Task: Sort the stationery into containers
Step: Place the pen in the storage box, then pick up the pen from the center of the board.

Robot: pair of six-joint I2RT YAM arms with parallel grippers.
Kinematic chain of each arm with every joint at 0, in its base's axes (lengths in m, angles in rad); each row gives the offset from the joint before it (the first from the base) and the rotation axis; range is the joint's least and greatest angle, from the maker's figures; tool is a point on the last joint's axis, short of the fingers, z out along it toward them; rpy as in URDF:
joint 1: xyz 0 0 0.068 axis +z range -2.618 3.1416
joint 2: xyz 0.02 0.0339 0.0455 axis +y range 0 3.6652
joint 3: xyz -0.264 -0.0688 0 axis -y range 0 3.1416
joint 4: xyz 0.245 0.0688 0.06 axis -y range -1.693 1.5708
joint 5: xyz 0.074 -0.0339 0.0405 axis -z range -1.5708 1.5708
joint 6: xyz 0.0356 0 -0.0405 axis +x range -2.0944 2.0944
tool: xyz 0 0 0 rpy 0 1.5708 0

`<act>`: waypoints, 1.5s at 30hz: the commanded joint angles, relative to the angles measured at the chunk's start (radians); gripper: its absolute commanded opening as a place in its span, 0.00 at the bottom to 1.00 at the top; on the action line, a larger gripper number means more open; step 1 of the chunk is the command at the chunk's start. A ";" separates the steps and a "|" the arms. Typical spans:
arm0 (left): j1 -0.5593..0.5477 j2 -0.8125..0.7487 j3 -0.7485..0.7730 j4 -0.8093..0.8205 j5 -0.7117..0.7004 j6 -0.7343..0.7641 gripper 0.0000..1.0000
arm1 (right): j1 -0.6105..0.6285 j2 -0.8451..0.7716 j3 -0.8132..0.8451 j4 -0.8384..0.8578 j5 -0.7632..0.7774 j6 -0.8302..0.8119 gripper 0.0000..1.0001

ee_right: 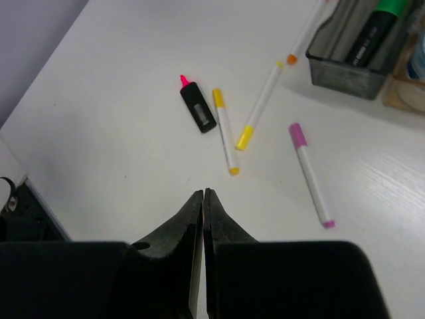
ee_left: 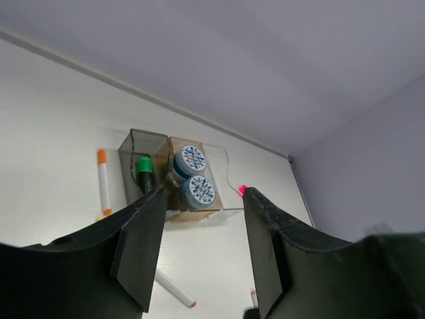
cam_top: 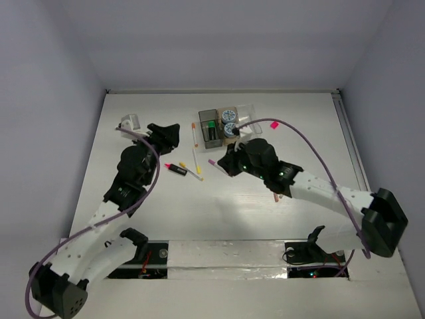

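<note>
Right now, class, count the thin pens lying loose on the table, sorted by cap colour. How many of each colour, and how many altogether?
orange-capped pen: 1
yellow-capped pens: 2
magenta-capped pen: 1
Total: at least 5, counting one partly hidden by the right arm, cap colour unclear

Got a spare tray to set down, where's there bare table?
Free: right of the bins, past the pink piece, to the table's right edge; the near middle between left arm and right arm. Crowded: by the bins, among loose pens, a black marker, left pincer and right pincer.
</note>
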 commanded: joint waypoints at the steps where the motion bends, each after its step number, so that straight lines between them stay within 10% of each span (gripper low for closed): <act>1: 0.007 -0.116 -0.072 -0.133 -0.039 0.013 0.46 | 0.008 0.159 0.149 0.047 -0.137 -0.061 0.10; 13: 0.007 -0.509 -0.138 -0.509 -0.029 -0.048 0.40 | 0.082 0.767 0.764 -0.280 -0.218 -0.331 0.57; 25: 0.007 -0.572 -0.043 -0.576 0.002 0.105 0.68 | 0.082 1.181 1.352 -0.602 -0.204 -0.459 0.57; 40: 0.016 -0.589 -0.041 -0.564 0.016 0.122 0.69 | 0.091 1.275 1.397 -0.613 -0.226 -0.445 0.54; 45: 0.016 -0.587 -0.047 -0.566 0.020 0.111 0.67 | 0.100 1.281 1.394 -0.561 -0.197 -0.410 0.21</act>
